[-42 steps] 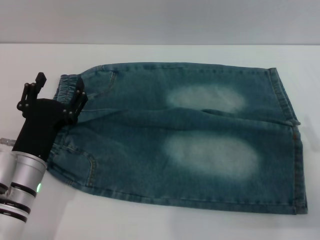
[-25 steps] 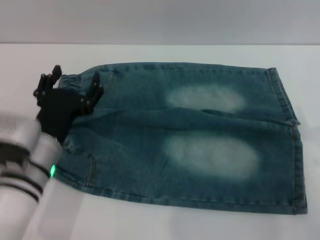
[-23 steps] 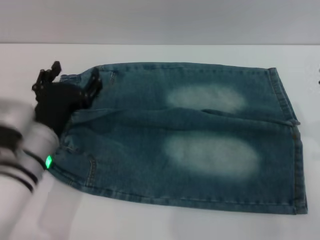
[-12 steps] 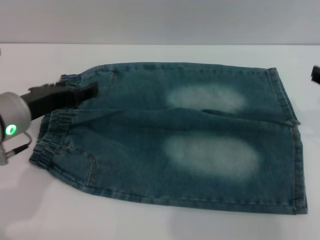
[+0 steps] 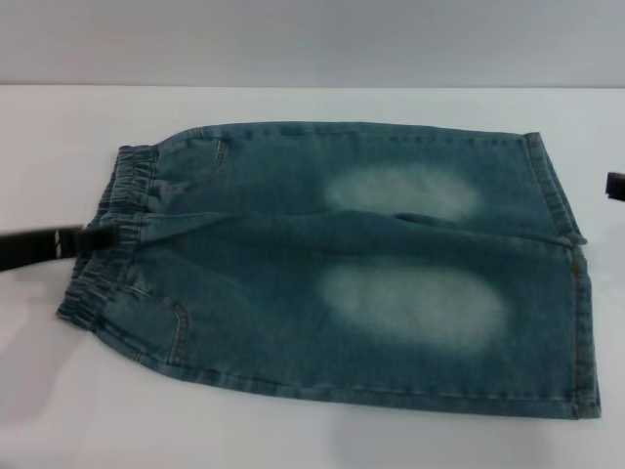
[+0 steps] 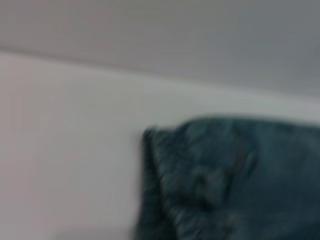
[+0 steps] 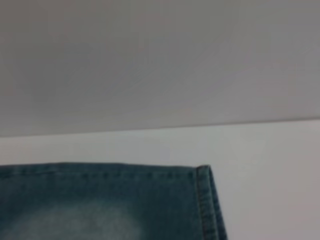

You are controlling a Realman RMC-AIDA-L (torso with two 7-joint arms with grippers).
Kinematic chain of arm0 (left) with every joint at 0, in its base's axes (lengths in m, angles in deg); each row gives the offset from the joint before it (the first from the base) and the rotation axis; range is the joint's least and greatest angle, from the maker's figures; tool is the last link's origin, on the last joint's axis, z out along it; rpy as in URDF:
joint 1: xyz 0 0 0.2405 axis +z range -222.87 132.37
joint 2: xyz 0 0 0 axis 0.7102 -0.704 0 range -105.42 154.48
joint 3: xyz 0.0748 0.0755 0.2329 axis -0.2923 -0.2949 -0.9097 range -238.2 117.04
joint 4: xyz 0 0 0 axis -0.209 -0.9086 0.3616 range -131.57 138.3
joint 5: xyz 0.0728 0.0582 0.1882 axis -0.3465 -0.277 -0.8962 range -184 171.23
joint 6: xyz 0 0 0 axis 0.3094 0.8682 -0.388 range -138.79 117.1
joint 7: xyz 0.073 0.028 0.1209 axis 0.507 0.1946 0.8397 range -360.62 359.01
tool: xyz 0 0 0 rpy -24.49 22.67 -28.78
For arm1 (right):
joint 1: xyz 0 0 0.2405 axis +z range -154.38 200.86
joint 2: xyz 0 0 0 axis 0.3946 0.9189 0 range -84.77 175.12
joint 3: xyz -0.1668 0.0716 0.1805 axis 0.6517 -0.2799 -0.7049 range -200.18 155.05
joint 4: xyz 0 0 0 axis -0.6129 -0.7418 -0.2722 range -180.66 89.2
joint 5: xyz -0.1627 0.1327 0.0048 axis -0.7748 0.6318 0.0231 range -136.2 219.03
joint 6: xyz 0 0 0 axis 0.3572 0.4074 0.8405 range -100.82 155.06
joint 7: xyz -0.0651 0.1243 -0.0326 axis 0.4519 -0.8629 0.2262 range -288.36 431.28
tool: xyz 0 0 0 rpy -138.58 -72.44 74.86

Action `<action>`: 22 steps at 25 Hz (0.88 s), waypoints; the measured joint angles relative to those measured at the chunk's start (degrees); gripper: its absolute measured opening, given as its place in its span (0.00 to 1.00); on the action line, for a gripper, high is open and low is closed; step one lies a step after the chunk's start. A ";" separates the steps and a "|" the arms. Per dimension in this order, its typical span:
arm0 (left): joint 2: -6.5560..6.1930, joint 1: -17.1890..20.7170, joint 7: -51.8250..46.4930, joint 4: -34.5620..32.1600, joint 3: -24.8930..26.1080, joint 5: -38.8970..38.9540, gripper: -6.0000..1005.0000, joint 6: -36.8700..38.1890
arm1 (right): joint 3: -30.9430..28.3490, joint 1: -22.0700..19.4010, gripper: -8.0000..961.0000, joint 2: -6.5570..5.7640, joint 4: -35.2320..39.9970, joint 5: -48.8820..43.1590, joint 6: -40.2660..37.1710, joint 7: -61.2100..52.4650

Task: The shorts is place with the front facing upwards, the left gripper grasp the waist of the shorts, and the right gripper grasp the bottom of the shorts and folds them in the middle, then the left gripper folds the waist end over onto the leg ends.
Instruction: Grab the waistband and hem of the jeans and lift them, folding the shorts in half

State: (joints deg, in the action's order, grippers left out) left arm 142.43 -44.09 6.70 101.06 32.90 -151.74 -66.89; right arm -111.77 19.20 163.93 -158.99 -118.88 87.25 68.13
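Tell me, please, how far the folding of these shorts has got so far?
Done: the shorts lie flat, front up, on the table. In hand: the left pincer sits at the elastic waist; it holds nothing, but how far it is open cannot be judged. The right pincer only shows at the edge, off the leg ends. Left: both folds.

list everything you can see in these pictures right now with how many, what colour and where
shorts: one, blue denim with two pale faded patches, spread flat across the table, not folded.
waist: one, ruffled elastic band, at the shorts' left end.
leg ends: two, straight stitched hems, at the shorts' right end.
table: one, white, under the shorts.
wall: grey, behind the table.
left gripper: one, black, at the left edge, tip by the waist.
right gripper: one, black, only a sliver at the right edge.
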 joint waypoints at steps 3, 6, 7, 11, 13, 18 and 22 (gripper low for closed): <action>0.06 -1.75 -1.79 0.30 -0.21 -4.94 0.84 -5.41 | 0.04 -0.03 0.77 -0.02 0.72 1.43 0.28 0.40; 0.09 -2.76 -1.75 0.02 -1.06 -5.86 0.84 -7.98 | 0.52 -0.24 0.77 0.01 1.07 1.53 0.42 0.48; 0.07 -2.80 -1.73 0.00 -1.33 -5.91 0.84 -8.11 | 0.66 -0.42 0.77 0.02 1.08 1.53 0.47 0.50; 0.08 -2.49 -2.84 -0.01 -1.70 -7.47 0.84 -8.53 | 1.01 -1.63 0.77 0.01 1.54 1.55 -0.63 0.58; 0.07 -2.59 -3.63 -0.06 -1.70 -8.20 0.84 -8.87 | 1.40 -1.72 0.77 0.02 2.16 1.56 -1.23 0.63; 0.12 -3.39 -5.12 -0.78 -1.79 -10.84 0.83 -9.21 | 2.33 -0.69 0.77 0.07 3.73 1.68 -1.63 1.34; 0.12 -4.87 -5.76 -3.08 -2.29 -11.71 0.80 -9.43 | 2.80 -0.53 0.77 0.05 4.03 1.72 -2.17 1.43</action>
State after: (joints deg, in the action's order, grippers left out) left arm 142.55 -48.97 0.94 97.98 30.61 -163.45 -76.32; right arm -108.96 18.67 163.98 -154.96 -117.16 85.08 69.55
